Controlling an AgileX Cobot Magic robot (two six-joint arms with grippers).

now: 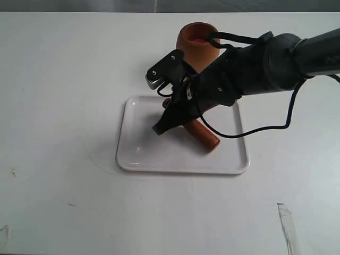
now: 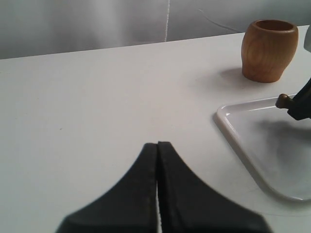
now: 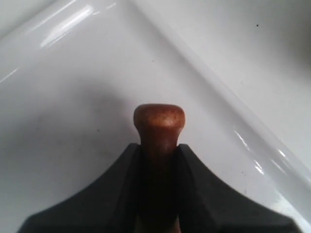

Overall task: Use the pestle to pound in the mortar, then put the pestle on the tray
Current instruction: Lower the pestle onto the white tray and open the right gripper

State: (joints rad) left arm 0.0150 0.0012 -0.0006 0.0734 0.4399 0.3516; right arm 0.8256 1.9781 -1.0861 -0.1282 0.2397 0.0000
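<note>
1. The right hand [image 1: 170, 109] reaches in from the right, over the tray [image 1: 143, 154]. It is pinching the pestle [image 1: 204, 135] at the thin neck.
2. In the right wrist view, the two fingers [image 3: 121, 184] press on both sides of the neck. The small knob of the pestle [image 3: 159, 116] sticks out just past their tips.
3. The pestle is slanted over the tray, with its thick end low near the tray floor. I cannot tell if it touches.
4. The mortar [image 1: 197, 48] stands upright on the worktop [image 1: 64, 79], just behind the far rim of the tray. Its inside looks reddish.
5. The left hand [image 2: 157, 145] has its fingers pressed together with nothing between them. It is above the bare worktop, apart from the tray.
</note>
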